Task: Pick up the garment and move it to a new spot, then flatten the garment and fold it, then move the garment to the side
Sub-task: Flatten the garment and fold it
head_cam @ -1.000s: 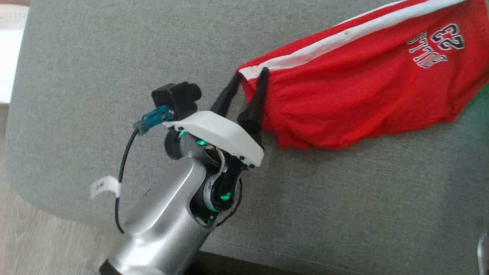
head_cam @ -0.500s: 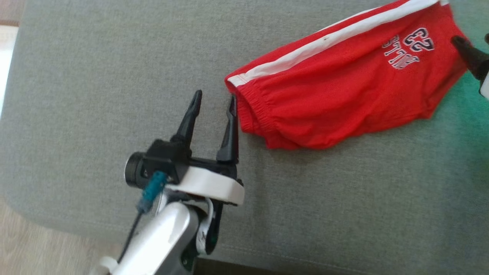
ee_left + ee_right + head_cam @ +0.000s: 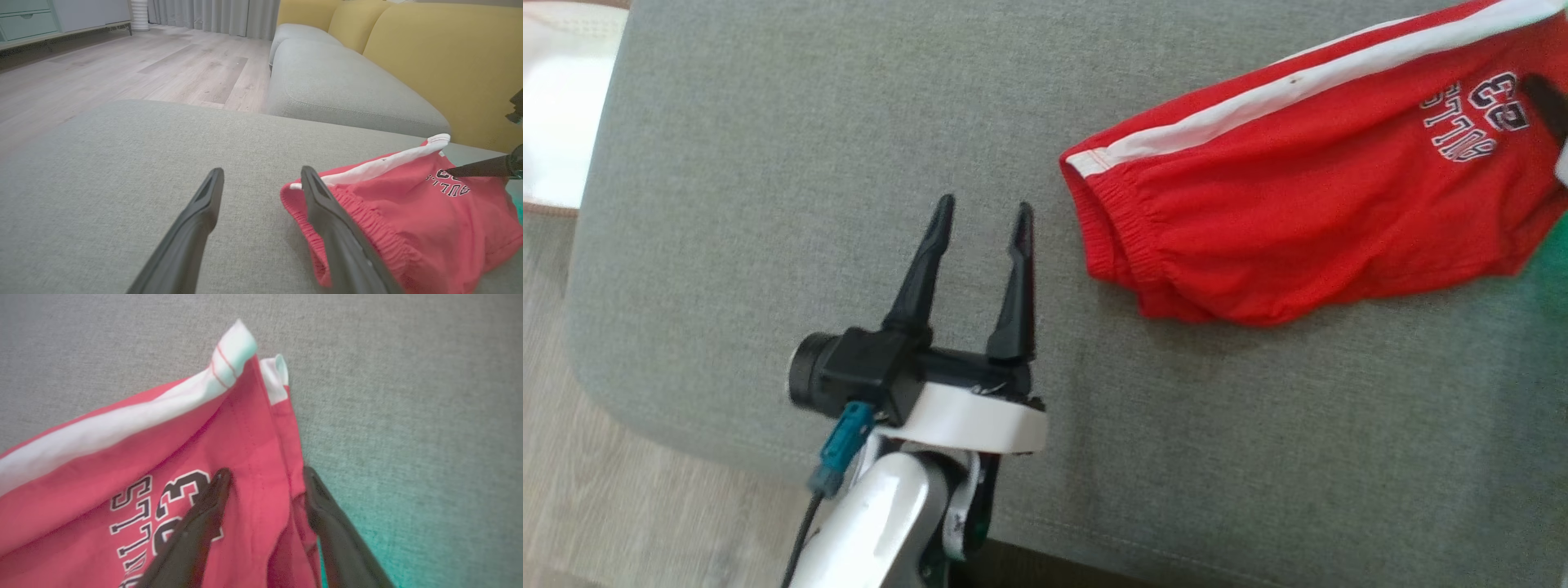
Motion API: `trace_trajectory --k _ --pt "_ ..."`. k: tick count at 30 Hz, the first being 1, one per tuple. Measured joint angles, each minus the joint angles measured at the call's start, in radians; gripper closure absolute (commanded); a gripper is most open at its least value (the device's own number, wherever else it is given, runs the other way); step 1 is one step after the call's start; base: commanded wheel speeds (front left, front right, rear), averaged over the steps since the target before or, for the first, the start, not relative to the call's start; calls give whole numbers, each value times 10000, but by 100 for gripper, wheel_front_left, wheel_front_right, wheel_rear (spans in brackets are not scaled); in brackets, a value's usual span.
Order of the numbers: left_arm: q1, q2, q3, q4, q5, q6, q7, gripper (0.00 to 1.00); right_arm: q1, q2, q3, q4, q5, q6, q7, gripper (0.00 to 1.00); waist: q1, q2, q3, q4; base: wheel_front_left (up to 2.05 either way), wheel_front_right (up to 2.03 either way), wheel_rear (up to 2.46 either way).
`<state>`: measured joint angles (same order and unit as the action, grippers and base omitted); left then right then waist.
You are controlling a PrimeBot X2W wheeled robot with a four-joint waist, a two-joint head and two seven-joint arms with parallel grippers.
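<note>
The garment (image 3: 1298,220) is a pair of red shorts with a white side stripe and dark lettering, lying folded over on the grey cushion (image 3: 768,163). My left gripper (image 3: 984,206) stands open just left of the elastic waistband, apart from it and holding nothing. In the left wrist view the garment (image 3: 408,212) lies beside the right finger of that gripper (image 3: 262,173). My right gripper (image 3: 266,473) is at the other end, jaws apart and straddling the hem edge of the garment (image 3: 102,465) by the number print. One of its fingers (image 3: 1545,102) shows at the right edge.
The cushion's rounded edge runs along the left and bottom of the head view, with wooden floor (image 3: 556,408) beyond. A white object (image 3: 564,106) lies at the top left. A second grey cushion (image 3: 347,90) and yellow backrests (image 3: 429,61) stand behind.
My left gripper has drawn back from the waistband, fingers open. My right gripper has come in over the garment's lettered end. The head camera has shifted.
</note>
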<state>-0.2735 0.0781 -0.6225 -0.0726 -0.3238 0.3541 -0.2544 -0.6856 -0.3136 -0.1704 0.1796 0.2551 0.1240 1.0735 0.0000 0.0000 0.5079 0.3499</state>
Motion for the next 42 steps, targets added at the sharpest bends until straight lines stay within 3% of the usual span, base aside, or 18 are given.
trace_trajectory --k 7,14,24,28,34,42 --pt "793 -171 970 100 560 -658 -15 0 298 794 -719 184 717 0 -244 100 0 0 -359 -517 0 0 0" --pt "1495 -194 1685 238 999 -1095 -15 0 1043 853 -1812 117 1034 0 -531 100 0 0 -858 -1281 0 0 0" --pt "1898 -211 2123 462 1292 -1534 -15 0 1708 993 -2550 -244 1072 0 -1116 100 0 0 -1425 -2039 0 0 0" --pt "1940 -226 2132 692 1273 -1603 -15 0 1616 1189 -1946 -1116 1302 0 -757 100 0 0 -1711 -1917 0 0 0" --pt "2181 -236 1958 794 888 -1528 -13 0 1690 2155 -15 -2290 1801 0 -71 100 0 0 -1927 -1549 0 0 0" --pt "2094 -245 1509 976 518 -1331 -13 0 1935 2447 1824 -1593 1871 0 -654 100 0 0 -1914 -960 0 0 0"
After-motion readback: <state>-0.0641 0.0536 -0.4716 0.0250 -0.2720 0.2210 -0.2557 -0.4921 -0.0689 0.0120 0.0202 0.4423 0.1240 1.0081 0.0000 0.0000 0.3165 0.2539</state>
